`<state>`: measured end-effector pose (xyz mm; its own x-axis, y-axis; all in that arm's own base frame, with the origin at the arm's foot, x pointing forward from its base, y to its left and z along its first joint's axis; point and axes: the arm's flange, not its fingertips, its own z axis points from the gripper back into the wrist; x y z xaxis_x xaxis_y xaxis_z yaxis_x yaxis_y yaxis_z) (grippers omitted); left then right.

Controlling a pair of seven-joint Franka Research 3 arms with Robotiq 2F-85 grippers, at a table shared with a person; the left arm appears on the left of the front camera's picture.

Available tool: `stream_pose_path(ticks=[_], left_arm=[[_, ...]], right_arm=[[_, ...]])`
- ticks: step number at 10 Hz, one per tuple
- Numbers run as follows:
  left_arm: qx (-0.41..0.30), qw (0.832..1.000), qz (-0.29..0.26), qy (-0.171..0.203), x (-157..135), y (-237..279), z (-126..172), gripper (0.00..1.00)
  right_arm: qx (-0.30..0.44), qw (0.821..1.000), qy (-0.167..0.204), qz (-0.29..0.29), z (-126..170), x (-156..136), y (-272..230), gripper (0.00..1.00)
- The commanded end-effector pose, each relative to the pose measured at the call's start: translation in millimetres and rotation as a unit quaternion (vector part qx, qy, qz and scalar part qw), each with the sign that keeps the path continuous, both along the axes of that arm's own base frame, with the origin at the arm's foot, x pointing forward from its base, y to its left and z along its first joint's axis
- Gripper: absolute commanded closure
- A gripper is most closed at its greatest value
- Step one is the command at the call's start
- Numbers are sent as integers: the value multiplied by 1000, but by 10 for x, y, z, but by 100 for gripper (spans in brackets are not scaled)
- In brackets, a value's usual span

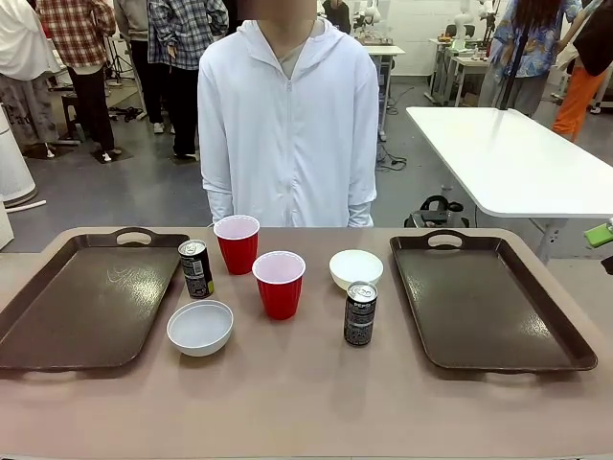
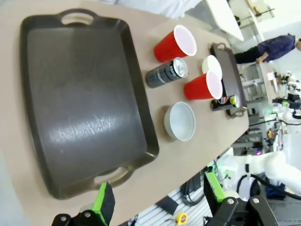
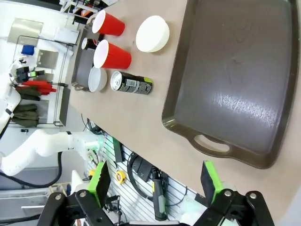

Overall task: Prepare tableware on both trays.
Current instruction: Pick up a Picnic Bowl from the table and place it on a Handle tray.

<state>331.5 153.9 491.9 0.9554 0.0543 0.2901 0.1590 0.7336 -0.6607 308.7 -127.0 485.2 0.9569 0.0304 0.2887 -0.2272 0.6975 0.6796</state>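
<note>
Red cups (image 1: 279, 283), white bowls (image 1: 200, 327), black cans (image 1: 360, 313) stand between the empty trays (image 1: 86, 307), well beyond our fingers (image 2: 104, 202). Left gripper (image 2: 156, 183) and right gripper (image 3: 155, 167) gape wide, empty. Unstarted, we judge; next, reach and grasp one.

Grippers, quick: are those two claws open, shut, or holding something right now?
Left gripper: open, holding nothing.
Right gripper: open, holding nothing.
</note>
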Motion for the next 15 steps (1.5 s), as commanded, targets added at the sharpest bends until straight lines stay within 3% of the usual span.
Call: stream_pose_path(ticks=[1,13,15], left_arm=[[2,1000,-4,-1,-8,26,-4,0],[2,1000,-4,-1,-8,26,-4,0],[7,1000,15,20,36,8,81,0]], right_arm=[[4,1000,0,0,-2,-1,-9,0],[4,1000,0,0,-2,-1,-9,0],[4,1000,0,0,-2,-1,-9,0]])
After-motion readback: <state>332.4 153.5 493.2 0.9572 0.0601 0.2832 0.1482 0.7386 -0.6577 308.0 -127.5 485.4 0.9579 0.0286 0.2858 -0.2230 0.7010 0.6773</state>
